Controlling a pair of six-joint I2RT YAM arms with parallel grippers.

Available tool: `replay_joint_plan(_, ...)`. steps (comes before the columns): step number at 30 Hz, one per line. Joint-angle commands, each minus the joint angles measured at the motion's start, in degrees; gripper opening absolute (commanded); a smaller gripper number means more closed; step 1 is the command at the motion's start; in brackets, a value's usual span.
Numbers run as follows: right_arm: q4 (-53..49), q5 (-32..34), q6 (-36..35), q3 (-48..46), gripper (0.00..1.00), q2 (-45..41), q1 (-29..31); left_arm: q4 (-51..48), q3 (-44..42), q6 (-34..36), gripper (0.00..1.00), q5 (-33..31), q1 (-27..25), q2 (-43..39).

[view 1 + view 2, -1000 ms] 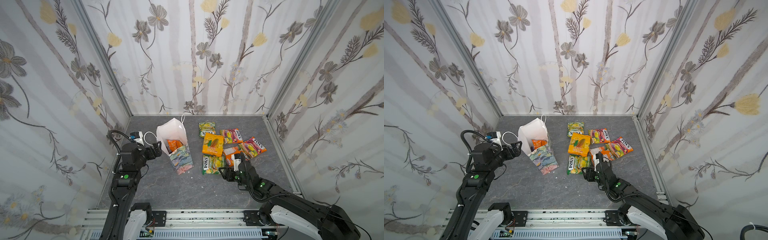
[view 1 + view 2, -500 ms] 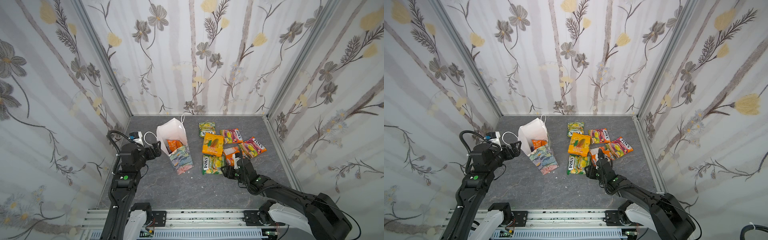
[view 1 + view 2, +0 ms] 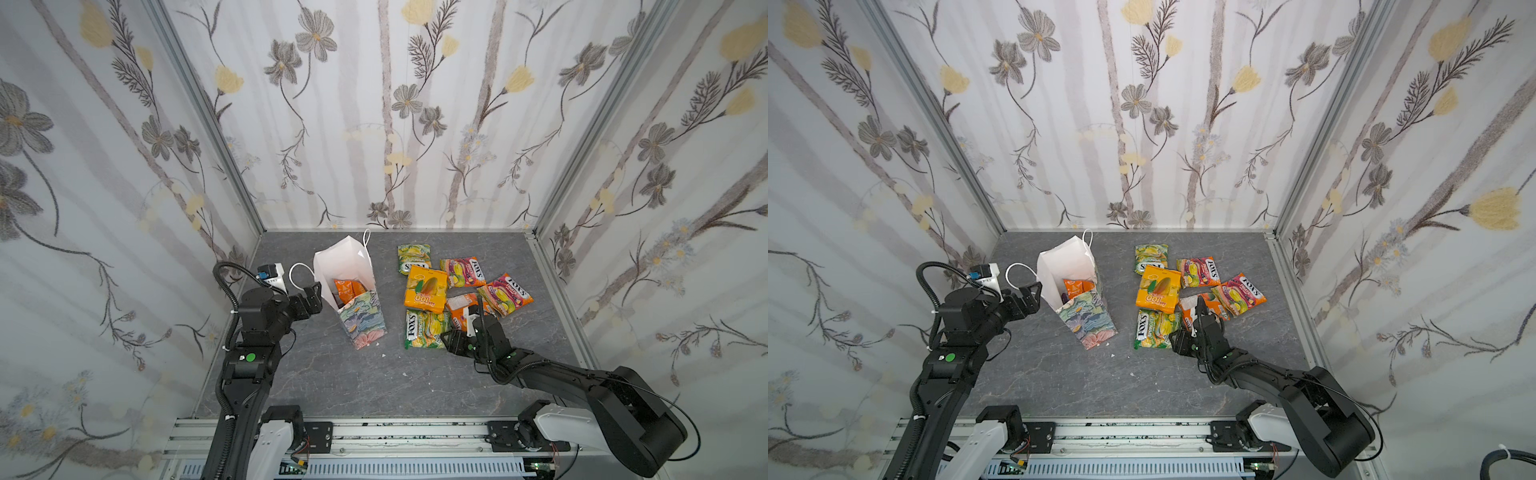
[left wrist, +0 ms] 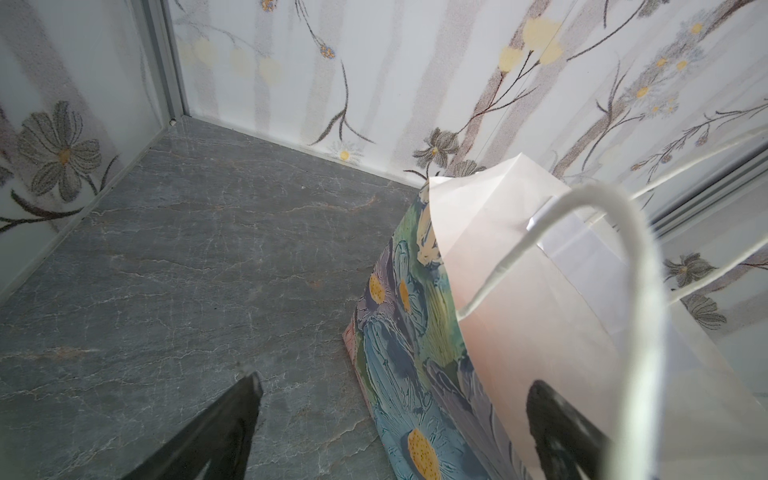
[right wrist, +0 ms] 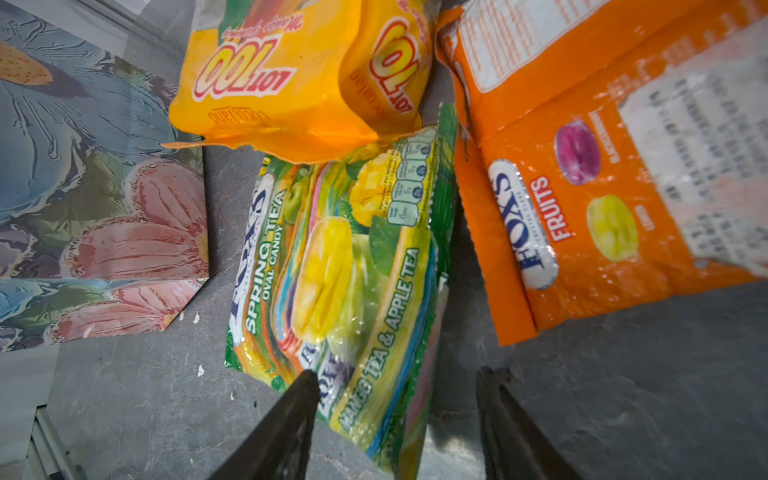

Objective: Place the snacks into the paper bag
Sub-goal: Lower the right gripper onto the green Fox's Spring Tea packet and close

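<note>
Likely light, soft and slippery, the green Spring Tea packet (image 5: 332, 266) lies flat at the right wrist view's lower centre, its near edge, the sensible hold, straddled by the parted right gripper (image 5: 395, 374); the left gripper (image 3: 314, 297) gapes at the paper bag (image 3: 345, 257).

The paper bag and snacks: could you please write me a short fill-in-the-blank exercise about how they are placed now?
In both top views the paper bag stands to the ____ of the mango packet.
The topmost packet inside the bag is ____ in colour.
The right gripper has open jaws around one end of the green-yellow packet labelled Spring ____.
The left gripper has open jaws near the bag's ____ cord handle.
Missing words: left; orange; Tea; white.
</note>
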Motion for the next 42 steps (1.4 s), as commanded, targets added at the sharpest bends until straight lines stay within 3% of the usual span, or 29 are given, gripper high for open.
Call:
replay_joint_plan(1,4.7,-2.4,0.5,0.4,0.60,2.1,0.0,1.5,0.3,0.4,1.00,0.1,0.1,-0.2)
replay_joint_plan(15,7.5,-3.2,0.6,0.5,0.58,7.8,-0.7,2.2,-0.1,0.0,1.00,-0.1,0.1,-1.4)
replay_joint_plan(26,8.3,-2.9,0.5,0.5,0.39,8.2,-0.9,2.1,-0.1,-0.1,1.00,-0.4,0.1,-1.5)
replay_joint_plan(35,8.3,-3.5,0.4,0.8,0.35,8.5,-1.0,2.1,-0.1,0.3,1.00,0.1,0.1,-1.5)
replay_joint_plan(42,8.1,-4.0,0.1,1.2,0.22,7.7,-1.0,2.2,-0.2,0.3,1.00,0.3,0.1,-1.4)
